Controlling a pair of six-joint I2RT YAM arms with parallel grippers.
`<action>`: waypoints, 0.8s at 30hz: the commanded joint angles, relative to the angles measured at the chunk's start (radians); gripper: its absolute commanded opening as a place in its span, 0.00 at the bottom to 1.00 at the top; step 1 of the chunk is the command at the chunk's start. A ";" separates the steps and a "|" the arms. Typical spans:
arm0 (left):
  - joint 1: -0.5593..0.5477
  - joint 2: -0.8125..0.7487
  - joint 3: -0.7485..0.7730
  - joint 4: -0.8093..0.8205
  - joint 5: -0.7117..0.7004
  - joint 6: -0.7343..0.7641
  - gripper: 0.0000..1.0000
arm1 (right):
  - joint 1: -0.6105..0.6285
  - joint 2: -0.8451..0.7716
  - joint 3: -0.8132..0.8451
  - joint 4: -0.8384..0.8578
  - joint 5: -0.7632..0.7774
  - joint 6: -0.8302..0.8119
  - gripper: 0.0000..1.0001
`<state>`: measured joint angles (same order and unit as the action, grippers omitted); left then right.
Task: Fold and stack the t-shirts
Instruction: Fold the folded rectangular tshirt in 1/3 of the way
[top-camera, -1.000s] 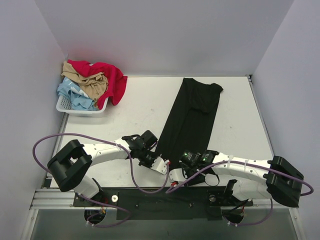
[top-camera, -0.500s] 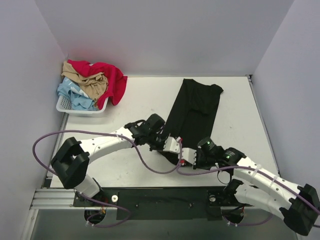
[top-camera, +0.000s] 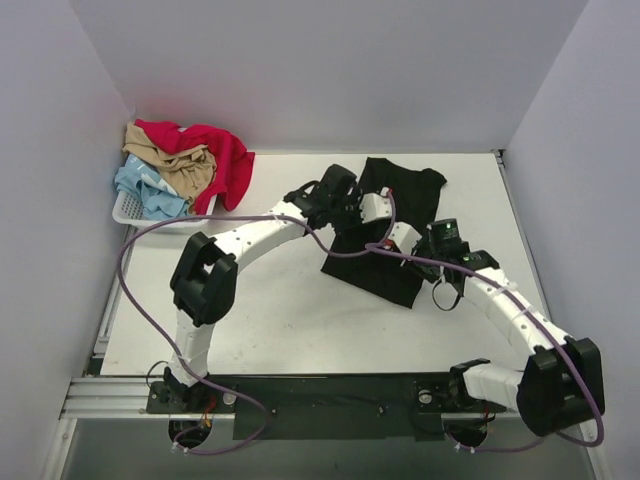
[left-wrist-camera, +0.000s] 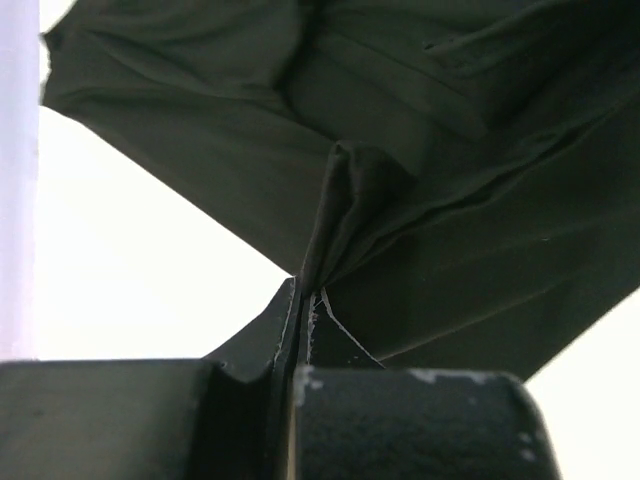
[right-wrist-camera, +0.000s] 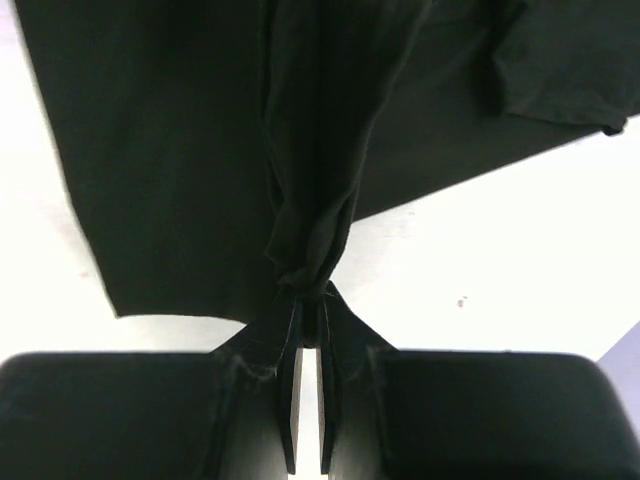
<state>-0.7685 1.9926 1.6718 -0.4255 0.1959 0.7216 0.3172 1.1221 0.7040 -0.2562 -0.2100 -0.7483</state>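
White table (top-camera: 270, 310), black tee (top-camera: 375, 275) just ahead, L hand (left-wrist-camera: 300, 310) & R hand (right-wrist-camera: 308, 300) clamped on it

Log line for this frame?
phase: mid-fold | left fingers: shut on black t-shirt | right fingers: shut on same shirt | other t-shirts: heaped in basket

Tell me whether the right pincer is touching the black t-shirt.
Touching. The right wrist view shows the right pincer shut on a bunched fold of the black t-shirt, with cloth pinched between its jaws.
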 joint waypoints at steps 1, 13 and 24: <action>0.003 0.107 0.182 0.022 -0.053 -0.011 0.00 | -0.069 0.120 0.103 0.104 -0.028 -0.062 0.00; 0.029 0.379 0.516 -0.058 -0.087 0.045 0.00 | -0.176 0.382 0.272 0.156 -0.123 -0.164 0.00; 0.040 0.485 0.591 -0.107 -0.125 0.095 0.00 | -0.207 0.504 0.365 0.161 -0.095 -0.197 0.00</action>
<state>-0.7166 2.4214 2.1921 -0.4828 0.0841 0.7490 0.1234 1.6226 0.9882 -0.1474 -0.2764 -0.9676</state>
